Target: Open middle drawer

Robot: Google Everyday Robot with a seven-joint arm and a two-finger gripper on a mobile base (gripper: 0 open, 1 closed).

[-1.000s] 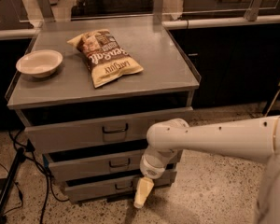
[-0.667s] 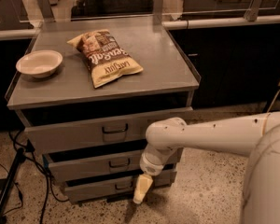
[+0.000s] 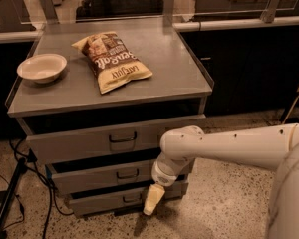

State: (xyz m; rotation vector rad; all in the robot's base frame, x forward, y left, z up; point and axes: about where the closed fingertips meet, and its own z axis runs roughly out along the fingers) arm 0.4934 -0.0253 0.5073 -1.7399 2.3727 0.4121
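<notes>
The middle drawer [image 3: 97,178] is a low grey front with a small dark loop handle [image 3: 126,174], set between the taller top drawer [image 3: 89,142] and the lowest drawer [image 3: 109,201]. A dark gap shows above its front. My gripper [image 3: 152,203] hangs from the white arm [image 3: 229,146], pointing down at the right end of the lowest drawer front, below and to the right of the middle drawer's handle. It holds nothing that I can see.
On the grey cabinet top [image 3: 174,63] lie a chip bag [image 3: 112,61] and a white bowl [image 3: 42,66]. Cables [image 3: 42,198] and a dark pole [image 3: 7,203] are on the floor at left. A dark counter [image 3: 249,68] stands behind on the right.
</notes>
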